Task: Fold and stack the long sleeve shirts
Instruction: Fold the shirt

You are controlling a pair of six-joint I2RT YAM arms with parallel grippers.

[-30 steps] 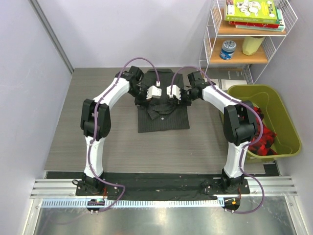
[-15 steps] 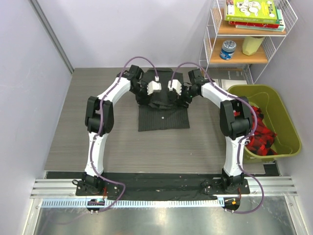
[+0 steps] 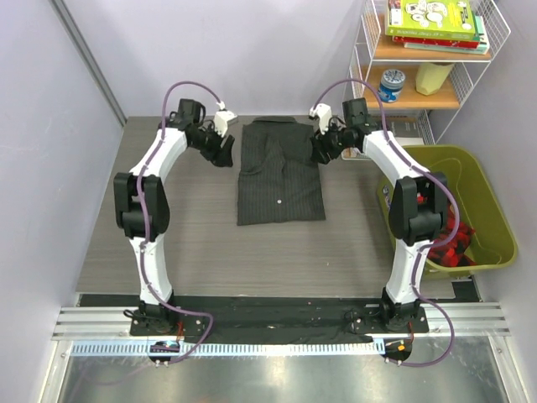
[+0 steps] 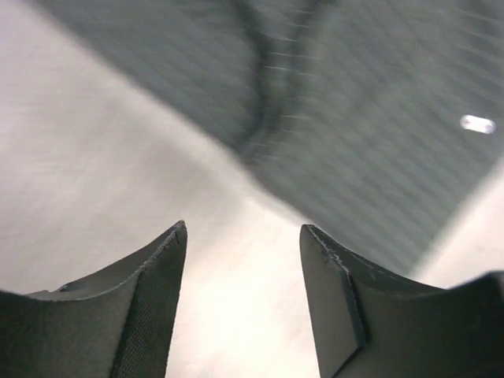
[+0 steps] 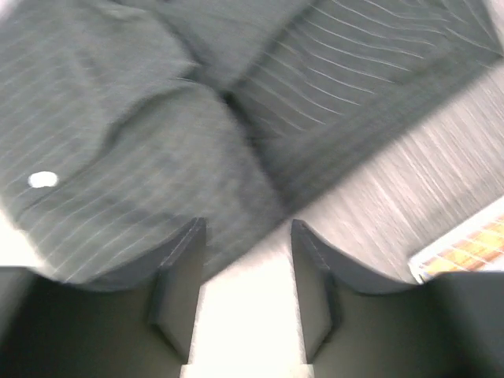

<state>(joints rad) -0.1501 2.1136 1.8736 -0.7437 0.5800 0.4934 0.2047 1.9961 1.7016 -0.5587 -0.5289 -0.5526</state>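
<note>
Charcoal pinstriped cloth long sleeve shirt [image 3: 280, 180] folded flat on grey wood-grain tabletop [image 3: 193, 227].
Both jaws gape empty, flanking it.

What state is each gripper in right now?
Left gripper: open, holding nothing, beside the shirt.
Right gripper: open, holding nothing, at the shirt's edge.

The long sleeve shirt [image 3: 279, 172] lies on the table [image 3: 193, 235] between the left hand [image 3: 224, 151] and right hand [image 3: 321, 149].
</note>
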